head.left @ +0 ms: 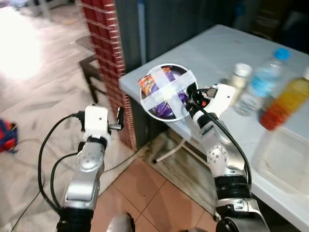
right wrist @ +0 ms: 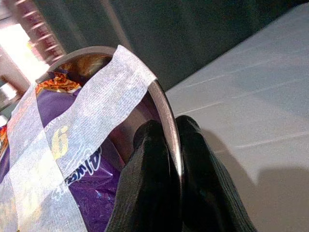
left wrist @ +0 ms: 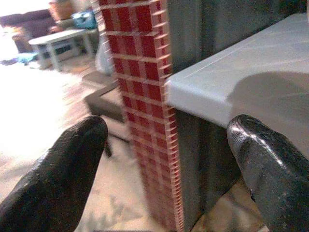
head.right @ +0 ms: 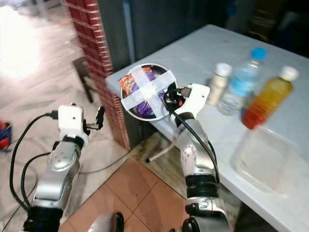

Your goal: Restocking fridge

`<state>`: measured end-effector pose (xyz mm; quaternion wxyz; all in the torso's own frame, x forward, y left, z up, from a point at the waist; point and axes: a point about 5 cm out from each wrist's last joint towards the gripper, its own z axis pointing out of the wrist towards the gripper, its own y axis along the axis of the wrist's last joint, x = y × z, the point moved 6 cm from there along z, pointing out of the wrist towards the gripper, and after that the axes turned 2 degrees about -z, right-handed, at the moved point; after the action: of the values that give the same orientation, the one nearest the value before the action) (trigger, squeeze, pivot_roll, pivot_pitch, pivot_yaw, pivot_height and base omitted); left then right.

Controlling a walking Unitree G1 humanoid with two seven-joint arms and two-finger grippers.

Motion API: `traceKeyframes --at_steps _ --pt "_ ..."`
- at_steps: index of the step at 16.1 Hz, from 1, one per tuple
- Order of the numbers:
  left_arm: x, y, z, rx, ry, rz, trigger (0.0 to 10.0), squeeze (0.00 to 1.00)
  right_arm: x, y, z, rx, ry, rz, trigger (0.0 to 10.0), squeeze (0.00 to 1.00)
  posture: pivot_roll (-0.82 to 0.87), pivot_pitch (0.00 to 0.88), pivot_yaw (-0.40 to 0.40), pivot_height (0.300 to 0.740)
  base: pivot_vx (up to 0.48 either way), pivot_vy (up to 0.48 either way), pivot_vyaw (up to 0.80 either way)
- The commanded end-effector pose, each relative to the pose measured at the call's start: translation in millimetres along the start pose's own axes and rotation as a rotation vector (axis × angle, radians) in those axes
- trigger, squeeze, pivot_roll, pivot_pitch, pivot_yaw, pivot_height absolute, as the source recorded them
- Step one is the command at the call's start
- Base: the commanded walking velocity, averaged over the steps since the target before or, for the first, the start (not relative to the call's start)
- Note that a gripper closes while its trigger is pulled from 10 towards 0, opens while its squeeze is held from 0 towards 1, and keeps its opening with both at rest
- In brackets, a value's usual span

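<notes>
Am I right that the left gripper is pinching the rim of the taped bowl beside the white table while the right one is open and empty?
No, the sides are swapped. The right gripper pinches the rim of the taped bowl beside the white table, as the right wrist view shows; the left gripper is open and empty.

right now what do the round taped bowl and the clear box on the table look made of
The round bowl held by the right gripper looks like thin metal: its rim is grey and shiny. The crossed white strips over it look like woven cloth tape. The clear box looks like see-through plastic, though it is blurred.
</notes>
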<state>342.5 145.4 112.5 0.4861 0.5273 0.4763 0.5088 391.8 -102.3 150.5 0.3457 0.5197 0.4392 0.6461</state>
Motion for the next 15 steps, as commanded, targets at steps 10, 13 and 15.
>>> traceKeyframes --at_steps 10,13,15 --pt "1.4 -10 -5.9 0.013 0.053 -0.018 10.0 0.0 20.3 1 2.1 0.031 0.086 -0.022 10.0 0.0 0.04 0.0 -0.025 0.74 0.0 0.084 0.8" --pt "-1.6 -12 -8.2 0.014 0.045 -0.015 10.0 0.0 23.0 -3 1.2 0.041 0.094 -0.022 10.0 0.0 0.04 0.0 -0.02 0.74 0.0 0.171 0.8" --pt "-4.9 -12 -7.7 0.014 0.034 -0.007 10.0 0.0 22.0 -7 -0.8 0.048 0.093 -0.023 10.0 0.0 0.04 0.0 -0.018 0.74 0.0 0.0 0.8"
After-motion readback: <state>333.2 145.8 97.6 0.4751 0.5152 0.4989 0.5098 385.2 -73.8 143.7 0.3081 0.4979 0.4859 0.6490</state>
